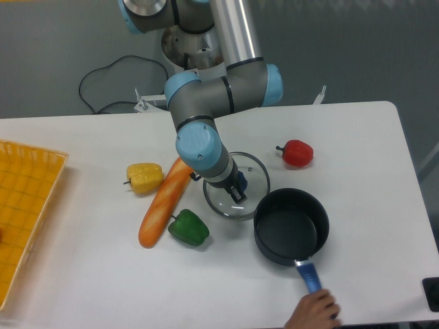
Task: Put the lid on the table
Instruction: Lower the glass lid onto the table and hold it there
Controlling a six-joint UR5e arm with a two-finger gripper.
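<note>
- A hand (314, 312) enters at the bottom edge and grips the end of the blue pot handle (309, 276).
- The pot (291, 227), dark and uncovered, stands on the table (357, 151) at front right, its handle pointing toward the near edge.
- A green pepper (187, 228) lies left of the pot, touching or just beside the lower end of a long orange loaf (165, 202) (it could equally be a large carrot; the surface detail is too soft to tell).
- The lid (237, 186), clear glass with a thin metal rim, sits just beside the pot's upper-left rim, low over the white tabletop; whether it rests flat or is slightly raised cannot be told.
- The gripper (236, 188) comes down over the centre of the lid, its dark fingers at the blue knob. The fingers appear closed about the knob, but the wrist hides the contact, so the grip cannot be confirmed.
- A yellow pepper (145, 177) lies left of the loaf's upper end, near it.
- An orange tray (27, 205) occupies the far left edge.
- A red pepper (296, 153) sits beyond the pot, well apart from the lid.
- A black cable (103, 86) loops behind the table.
</note>
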